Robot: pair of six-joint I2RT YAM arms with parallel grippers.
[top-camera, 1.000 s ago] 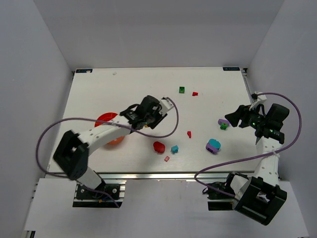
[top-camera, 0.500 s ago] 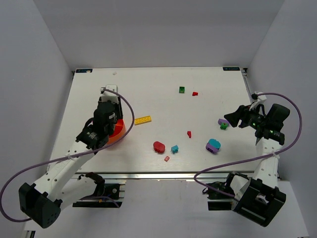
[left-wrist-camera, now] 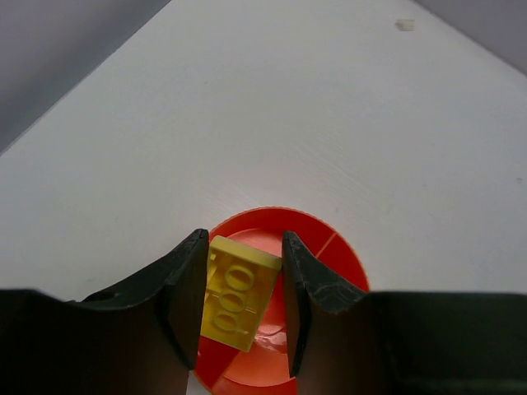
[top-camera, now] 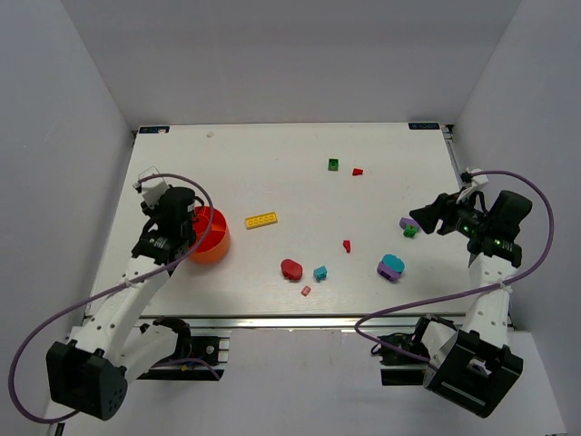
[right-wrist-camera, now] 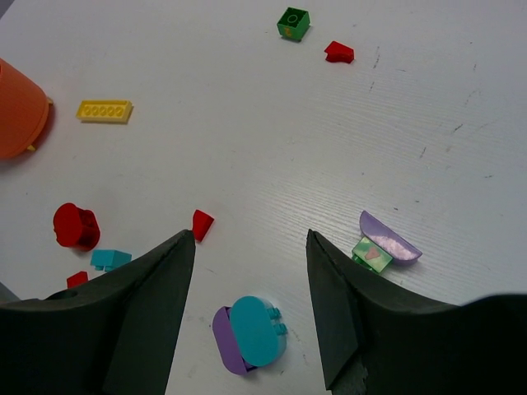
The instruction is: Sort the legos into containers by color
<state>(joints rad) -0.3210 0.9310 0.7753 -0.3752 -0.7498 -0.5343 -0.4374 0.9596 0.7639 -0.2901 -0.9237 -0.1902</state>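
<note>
The left hand point(left-wrist-camera: 243, 240) is clamping a yellow brick point(left-wrist-camera: 237, 300) between its fingers, the brick sitting slightly tilted in the grip. It is hanging directly over the bowl point(left-wrist-camera: 333, 259), whose orange-red inside is showing beneath the brick. From above, a red part and an orange part are both showing there, and I cannot tell whether that is one bowl or two touching.

So the drop-off of a yellow piece is under way. The next move is probably calling for a short descent and then a release. The brick is hanging toward the bowl's left side, so a small nudge inward first would be keeping it off the rim.

The right hand point(right-wrist-camera: 247, 237) is standing wide apart and holding nothing. It is hovering over the right of the surface point(top-camera: 272, 163), near a purple-and-green piece point(right-wrist-camera: 383, 247).

A second ago the left arm was stretching over the middle, covering the spot where a flat yellow brick point(top-camera: 261, 220) is now lying bare. It has since been swinging back left to the bowl. The right arm is staying put.
</note>
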